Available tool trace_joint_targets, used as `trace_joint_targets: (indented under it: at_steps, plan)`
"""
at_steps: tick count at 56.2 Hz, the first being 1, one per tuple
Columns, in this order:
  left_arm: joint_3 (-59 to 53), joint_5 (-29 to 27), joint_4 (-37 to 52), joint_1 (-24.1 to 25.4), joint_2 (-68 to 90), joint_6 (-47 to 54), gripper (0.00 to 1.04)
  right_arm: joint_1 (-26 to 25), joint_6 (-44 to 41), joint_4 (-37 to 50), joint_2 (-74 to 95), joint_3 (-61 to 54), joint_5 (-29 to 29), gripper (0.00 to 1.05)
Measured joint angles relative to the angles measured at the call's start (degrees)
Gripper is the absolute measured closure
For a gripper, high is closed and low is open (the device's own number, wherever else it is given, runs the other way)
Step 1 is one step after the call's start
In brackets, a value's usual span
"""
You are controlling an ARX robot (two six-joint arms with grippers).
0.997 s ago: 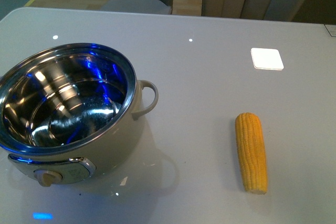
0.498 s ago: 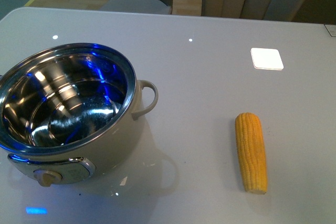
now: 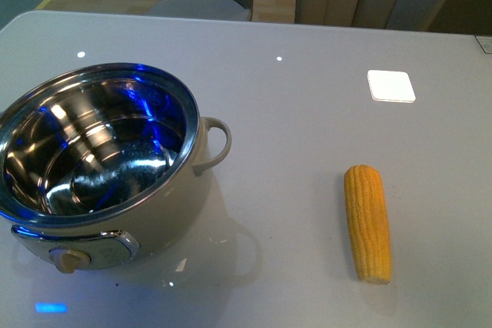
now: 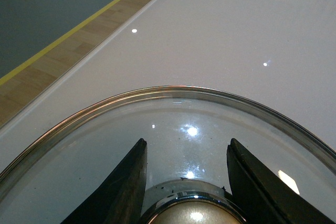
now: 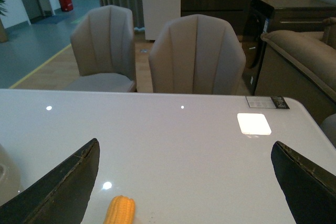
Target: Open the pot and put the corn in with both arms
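The cream-white pot (image 3: 115, 213) stands open at the front left of the table, steel inside bare, loop handle toward the middle. The yellow corn (image 3: 367, 221) lies on the table to its right, lengthwise toward me. Neither arm shows in the front view. In the left wrist view my left gripper (image 4: 186, 156) is shut on the beige knob (image 4: 194, 214) of the glass lid (image 4: 173, 121), held over the table near its edge. In the right wrist view my right gripper (image 5: 186, 171) is open and empty above the table; the corn's tip (image 5: 119, 210) shows between its fingers, toward the left one.
A white square patch (image 3: 390, 85) lies on the table at the back right. Two padded chairs (image 5: 197, 53) stand behind the table's far edge. The left wrist view shows the table's edge with wooden floor and a yellow line (image 4: 73, 32) beyond it.
Nothing has moved in the front view; only a small blue reflection at the front left edge of the table has shifted slightly.
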Motion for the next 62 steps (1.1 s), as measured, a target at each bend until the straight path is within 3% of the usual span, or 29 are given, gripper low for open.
trace_joint_targets:
  at_steps: [21,42,62]
  plan:
    - [0.02,-0.07,-0.83,-0.35,0.0,0.17,0.64,0.0,0.0,0.0,0.0,0.0,0.0,0.09]
    - [0.0,-0.26,-2.78,-0.87,-0.85,0.31,0.07,0.0,0.0,0.0,0.0,0.0,0.0,0.09]
    - [-5.62,-0.63,-2.89,-1.11,-13.64,-0.44,0.07,0.0,0.0,0.0,0.0,0.0,0.0,0.09]
